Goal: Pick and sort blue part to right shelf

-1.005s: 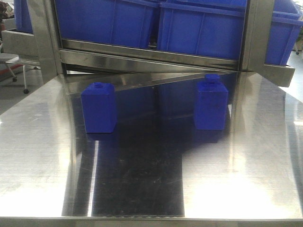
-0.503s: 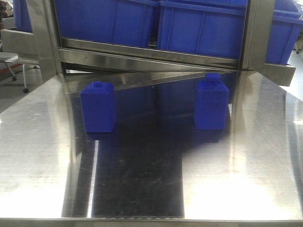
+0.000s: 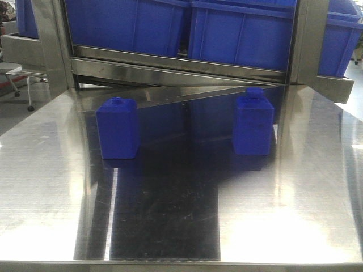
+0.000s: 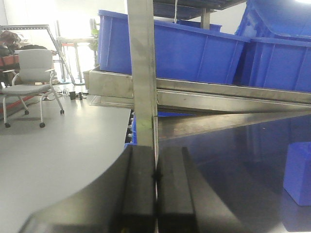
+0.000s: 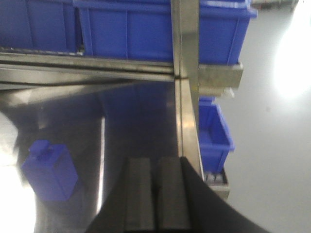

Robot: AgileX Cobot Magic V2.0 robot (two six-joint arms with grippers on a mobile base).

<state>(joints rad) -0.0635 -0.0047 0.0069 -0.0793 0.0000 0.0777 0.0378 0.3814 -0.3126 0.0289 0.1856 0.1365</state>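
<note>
Both hands clenched and empty; blue part not yet picked.

Our left hand [image 4: 155, 194] has its fingers pressed together on nothing. The smooth block [image 3: 118, 128] stands on the table [image 3: 51, 187], and well apart to its right stands the blue part [image 3: 253, 126], upright well away from the table's back edge. Our right hand [image 5: 156, 196] is likewise clenched and empty, with the blue part off to its left. Next, we judge, the right hand must open, drop over the blue part, grip its sides, then carry it to the shelf [image 5: 186, 58].

A wide gap separates the blue part [image 3: 253, 126] and second block [image 3: 118, 129] on the table [image 3: 45, 187], while the shelf's [image 3: 309, 39] crossbar [image 3: 181, 72] and bins [image 3: 238, 34] wall the rear.
</note>
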